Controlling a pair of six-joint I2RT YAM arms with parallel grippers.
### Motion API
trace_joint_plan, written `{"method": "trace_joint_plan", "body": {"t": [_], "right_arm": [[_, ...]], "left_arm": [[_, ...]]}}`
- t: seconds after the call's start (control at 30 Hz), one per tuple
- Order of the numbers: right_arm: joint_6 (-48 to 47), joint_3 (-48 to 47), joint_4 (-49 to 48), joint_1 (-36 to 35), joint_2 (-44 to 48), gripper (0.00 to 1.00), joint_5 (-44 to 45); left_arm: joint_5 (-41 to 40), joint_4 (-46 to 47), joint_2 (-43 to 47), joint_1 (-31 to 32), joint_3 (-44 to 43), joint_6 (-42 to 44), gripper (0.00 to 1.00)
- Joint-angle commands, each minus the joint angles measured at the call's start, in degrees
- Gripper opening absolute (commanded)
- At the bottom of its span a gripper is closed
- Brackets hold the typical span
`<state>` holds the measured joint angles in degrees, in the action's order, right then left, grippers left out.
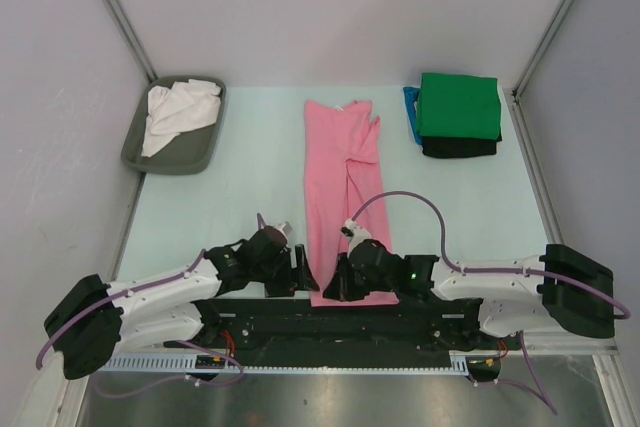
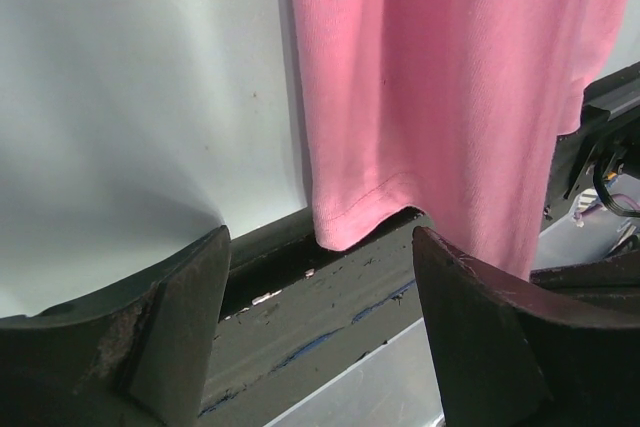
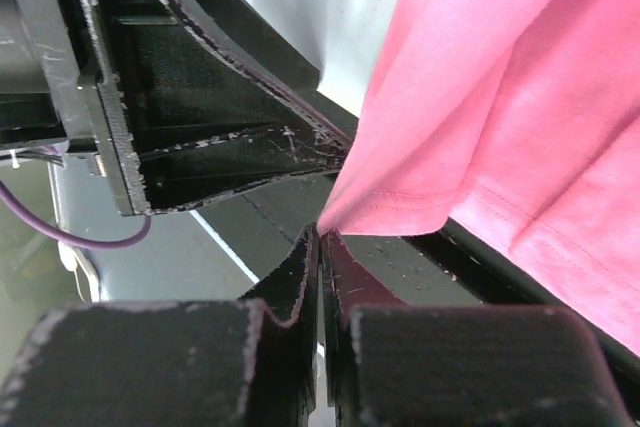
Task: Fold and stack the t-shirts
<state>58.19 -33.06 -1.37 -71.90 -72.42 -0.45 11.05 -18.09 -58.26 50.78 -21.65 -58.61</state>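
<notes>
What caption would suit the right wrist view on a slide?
Right gripper, shut, pinches a hem corner of the pink t-shirt.

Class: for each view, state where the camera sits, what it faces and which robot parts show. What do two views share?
Top external: above and behind, facing the table; both arms show.
Left wrist: faces the pink t-shirt hem; open left jaws show.
Right wrist: faces that hem; shut right jaws pinch it.
Wrists share: the hem.
</notes>
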Motion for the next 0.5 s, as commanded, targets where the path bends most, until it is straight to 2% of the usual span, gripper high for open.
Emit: {"method": "trace_joint_plan", "body": {"t": [0.0, 0.2, 0.47], "right_arm": [[-1.07, -1.92, 4.17, -0.61, 2.19, 0.0, 3.61], [-1.51, -2.36, -1.52, -0.26, 3.43, 0.0, 3.0], [-1.68, -4.03, -4.17, 0.44, 0.97, 0.0, 1.5]], "left_arm": [[-0.5, 0.95, 0.87, 0.19, 0.47, -1.24, 0.78], [-0.33, 1.3, 0.78, 0.19, 0.2, -1.24, 0.78], [-0.15, 0.6, 4.37, 0.28, 0.47, -1.59, 0.77]]}}
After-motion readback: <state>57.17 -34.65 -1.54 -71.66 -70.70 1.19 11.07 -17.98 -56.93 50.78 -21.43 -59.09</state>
